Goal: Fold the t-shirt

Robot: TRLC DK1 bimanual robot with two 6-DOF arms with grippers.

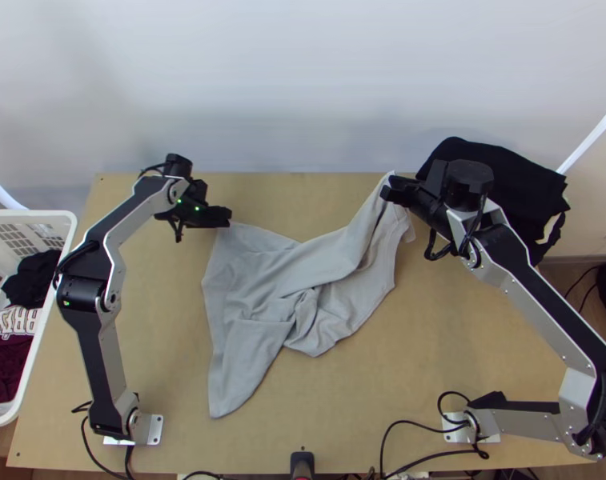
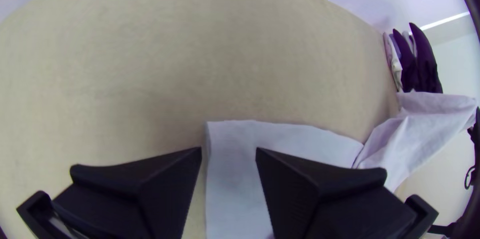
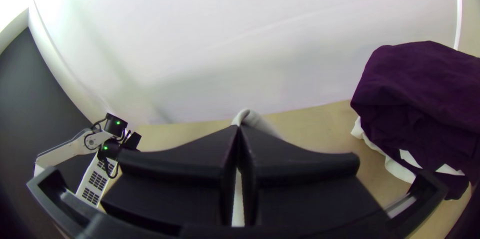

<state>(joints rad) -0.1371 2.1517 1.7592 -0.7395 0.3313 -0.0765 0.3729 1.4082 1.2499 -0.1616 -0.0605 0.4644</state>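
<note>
You are working with the shirt [image 1: 258, 292] on the table [image 1: 431, 384], where it is lying left of centre and extending toward the far right. Its left part is lying fairly flat and tapering to a near-left corner; its middle is bunching into folds, and its right part is rising toward your right gripper [image 1: 386, 191].

Left gripper [image 1: 229, 216]: you are positioning it at the shirt's far-left corner. Its fingers [image 2: 172, 174] are closing. In the left wrist view, the corner is lying between the fingertips' lines, with one finger over bare wood and the other over cloth. You cannot tell whether either finger is touching the cloth.

Right gripper: you are closing its fingers on the shirt and holding the far-right end above the table. In the right wrist view, cloth is showing between the fingers and looping past their tips. You cannot tell which part of the garment this is.

Surroundings: a clothes pile [image 1: 519, 168] is lying at the table's far right, near the right gripper. A basket [image 1: 38, 214] with clothes is standing at the left.
</note>
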